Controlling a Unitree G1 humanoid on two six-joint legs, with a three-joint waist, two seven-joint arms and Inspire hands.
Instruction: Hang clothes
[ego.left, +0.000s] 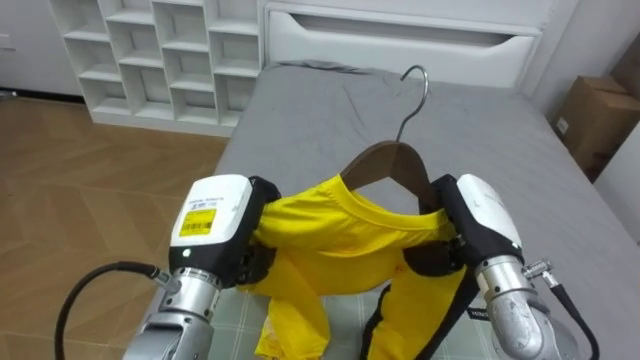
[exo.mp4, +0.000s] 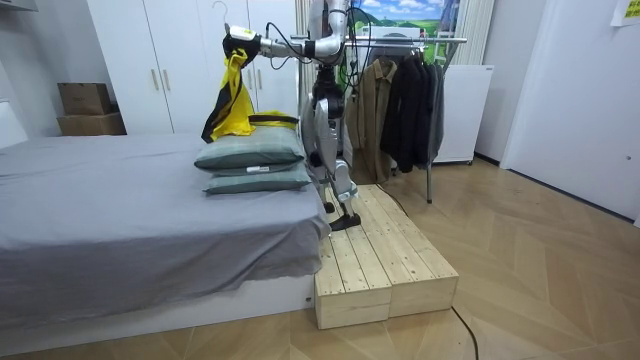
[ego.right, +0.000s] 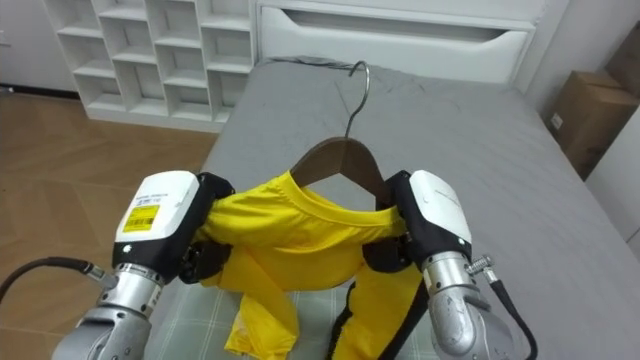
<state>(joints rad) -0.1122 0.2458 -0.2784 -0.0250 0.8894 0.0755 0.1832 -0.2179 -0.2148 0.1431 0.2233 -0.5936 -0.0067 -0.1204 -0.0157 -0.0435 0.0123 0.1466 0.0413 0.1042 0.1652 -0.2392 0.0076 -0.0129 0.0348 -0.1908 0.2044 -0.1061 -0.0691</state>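
Note:
A yellow garment (ego.left: 340, 240) with black trim is draped over a brown wooden hanger (ego.left: 385, 165), whose metal hook (ego.left: 415, 85) points up and away from me. My left hand (ego.left: 215, 225) is shut on the cloth at the garment's left shoulder. On the other side, my right hand (ego.left: 480, 225) is shut on the cloth-covered end of the hanger. In the room view I stand on a wooden platform (exo.mp4: 385, 260) by the bed's foot. There both arms hold the garment (exo.mp4: 232, 105) high over the pillows.
A grey bed (ego.left: 480, 130) stretches ahead, with a white cubby shelf (ego.left: 160, 55) at the far left and a cardboard box (ego.left: 595, 115) at the right. Two green pillows (exo.mp4: 250, 155) lie under the garment. A clothes rack (exo.mp4: 420, 40) with dark coats stands behind me.

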